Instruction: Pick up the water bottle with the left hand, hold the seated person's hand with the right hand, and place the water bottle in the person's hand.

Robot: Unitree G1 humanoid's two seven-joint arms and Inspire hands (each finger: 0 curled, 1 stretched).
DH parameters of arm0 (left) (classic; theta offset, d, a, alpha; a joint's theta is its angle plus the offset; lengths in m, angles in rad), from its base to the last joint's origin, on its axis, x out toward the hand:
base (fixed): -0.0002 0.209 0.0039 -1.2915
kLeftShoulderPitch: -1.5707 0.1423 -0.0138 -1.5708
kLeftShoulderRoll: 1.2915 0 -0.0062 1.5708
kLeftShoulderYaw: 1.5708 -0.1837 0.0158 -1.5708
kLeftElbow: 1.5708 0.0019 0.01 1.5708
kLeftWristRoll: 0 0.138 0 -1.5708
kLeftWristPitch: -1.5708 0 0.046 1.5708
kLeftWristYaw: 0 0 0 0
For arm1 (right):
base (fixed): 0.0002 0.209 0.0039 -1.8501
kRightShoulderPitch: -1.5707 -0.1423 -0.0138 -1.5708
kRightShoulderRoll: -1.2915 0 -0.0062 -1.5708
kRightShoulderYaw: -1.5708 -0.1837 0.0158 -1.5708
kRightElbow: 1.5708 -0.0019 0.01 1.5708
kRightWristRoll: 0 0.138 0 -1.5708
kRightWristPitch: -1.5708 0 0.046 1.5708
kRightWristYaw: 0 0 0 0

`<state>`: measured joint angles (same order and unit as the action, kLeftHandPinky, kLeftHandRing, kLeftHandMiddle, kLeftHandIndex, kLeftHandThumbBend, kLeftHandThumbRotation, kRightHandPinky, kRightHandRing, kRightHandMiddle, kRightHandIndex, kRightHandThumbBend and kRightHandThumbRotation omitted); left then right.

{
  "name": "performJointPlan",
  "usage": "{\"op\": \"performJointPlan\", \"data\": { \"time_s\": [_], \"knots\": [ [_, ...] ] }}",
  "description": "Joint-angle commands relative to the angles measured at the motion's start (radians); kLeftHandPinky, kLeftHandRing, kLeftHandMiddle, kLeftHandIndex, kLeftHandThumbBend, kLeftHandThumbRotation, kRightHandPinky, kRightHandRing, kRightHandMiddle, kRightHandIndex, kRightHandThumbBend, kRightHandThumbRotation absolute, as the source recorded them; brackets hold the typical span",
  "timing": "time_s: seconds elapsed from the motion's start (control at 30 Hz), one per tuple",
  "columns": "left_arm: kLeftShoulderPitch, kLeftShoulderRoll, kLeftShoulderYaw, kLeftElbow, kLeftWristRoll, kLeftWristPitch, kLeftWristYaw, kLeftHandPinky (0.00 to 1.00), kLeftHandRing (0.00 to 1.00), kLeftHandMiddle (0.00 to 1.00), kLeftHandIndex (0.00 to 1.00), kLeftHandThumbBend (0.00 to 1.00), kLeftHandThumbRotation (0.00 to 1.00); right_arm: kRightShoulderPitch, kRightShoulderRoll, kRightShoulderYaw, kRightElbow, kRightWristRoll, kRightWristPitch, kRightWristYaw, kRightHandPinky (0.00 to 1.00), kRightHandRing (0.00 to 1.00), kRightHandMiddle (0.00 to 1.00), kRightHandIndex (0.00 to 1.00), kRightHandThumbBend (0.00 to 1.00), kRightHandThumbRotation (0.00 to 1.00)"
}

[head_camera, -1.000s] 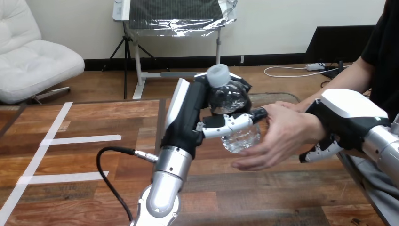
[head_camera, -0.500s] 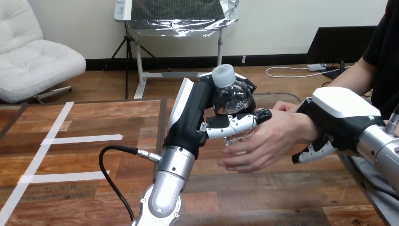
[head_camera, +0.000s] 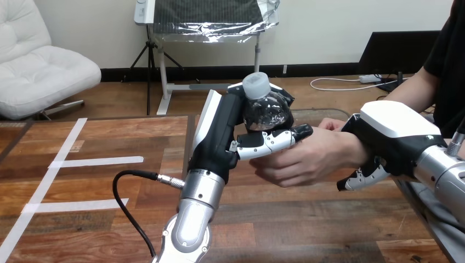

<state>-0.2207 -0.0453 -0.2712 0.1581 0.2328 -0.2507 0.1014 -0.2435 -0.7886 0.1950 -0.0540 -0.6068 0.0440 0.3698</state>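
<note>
While the left hand (head_camera: 219,137) gripped the cap-up water bottle (head_camera: 268,112), the person's hand (head_camera: 312,159) wrapped its base (right hand (head_camera: 395,131) clasped the wrist (head_camera: 353,148)).

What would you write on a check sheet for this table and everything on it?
surface: brown wooden table, white tape strips at left.
job's things: clear plastic water bottle with white cap, roughly upright, off the table; the person's hand wraps its lower part.
clutter: nothing seen.
hands: left hand grips the bottle; right hand curls round the person's wrist.
cables: nothing seen beyond the robot's own.
surroundings: person seated at right.
</note>
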Motion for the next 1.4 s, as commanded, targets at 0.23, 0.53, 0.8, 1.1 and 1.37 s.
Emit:
{"op": "performJointPlan", "data": {
  "time_s": [0.23,0.53,0.8,1.1,1.37],
  "knots": [
    [-0.068,-0.080,-0.030,0.003,-0.005,-0.024,0.018,0.37,0.41,0.45,0.48,0.64,0.00,-0.042,-0.017,-0.063,-0.032,-0.001,-0.010,-0.016,0.15,0.22,0.28,0.29,0.77,0.00],
    [-0.068,-0.085,-0.046,-0.003,-0.006,-0.013,0.029,0.36,0.40,0.44,0.48,0.64,0.00,-0.041,-0.016,-0.062,-0.026,-0.002,-0.019,-0.022,0.17,0.23,0.30,0.30,0.78,0.00],
    [-0.069,-0.086,-0.053,-0.006,-0.011,-0.012,0.030,0.36,0.40,0.44,0.48,0.62,0.00,-0.039,-0.015,-0.063,-0.019,-0.001,-0.023,-0.023,0.18,0.24,0.30,0.30,0.78,0.00],
    [-0.071,-0.082,-0.053,-0.002,-0.009,-0.016,0.032,0.36,0.40,0.44,0.48,0.62,0.00,-0.037,-0.018,-0.064,-0.010,-0.005,-0.038,-0.034,0.17,0.23,0.30,0.31,0.79,0.00],
    [-0.070,-0.075,-0.056,-0.011,-0.001,-0.004,0.028,0.37,0.41,0.46,0.50,0.64,0.00,-0.032,-0.022,-0.058,-0.016,-0.052,-0.022,-0.035,0.30,0.39,0.47,0.46,0.81,0.00]
  ]
}}
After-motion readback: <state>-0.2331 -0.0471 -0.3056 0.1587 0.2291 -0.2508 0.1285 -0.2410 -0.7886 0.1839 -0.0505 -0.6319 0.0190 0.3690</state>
